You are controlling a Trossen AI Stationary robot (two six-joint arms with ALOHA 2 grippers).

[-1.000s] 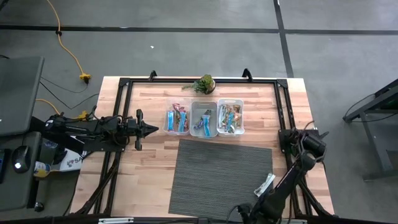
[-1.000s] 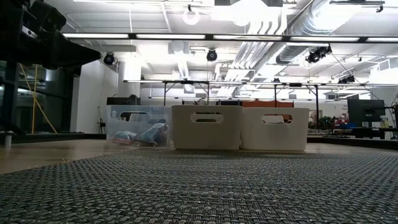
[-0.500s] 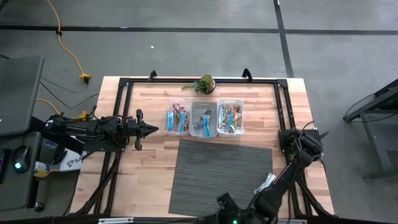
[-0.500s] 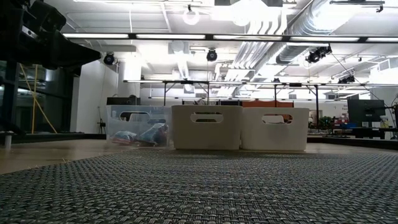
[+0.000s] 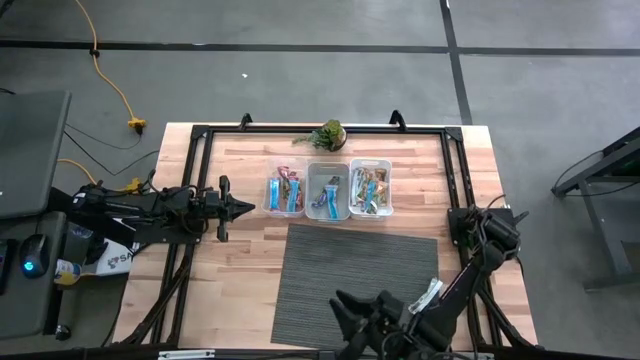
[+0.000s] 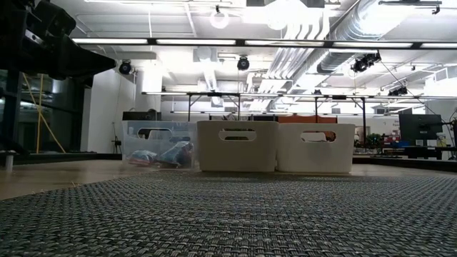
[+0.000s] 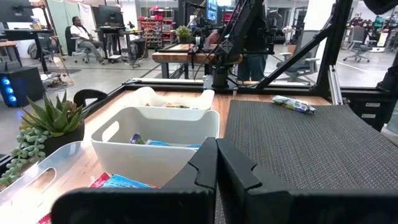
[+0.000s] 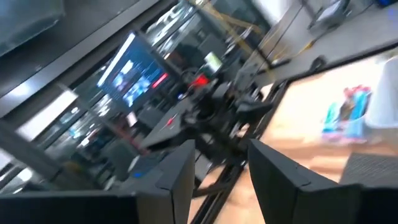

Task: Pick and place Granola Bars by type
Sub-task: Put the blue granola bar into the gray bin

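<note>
Near the mat's front right corner lay one loose granola bar, and beside it our right gripper had open, empty fingers (turned off toward the table's left side). We judged it should swing back, square over the wrapper, then pinch across its width. Left gripper was shut, parked at the table's left edge.

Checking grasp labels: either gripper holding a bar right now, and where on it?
Nothing is held. The right gripper is open with an empty gap, over the grey woven mat's near edge. The left gripper is shut on nothing, parked at the table's left side.
</note>
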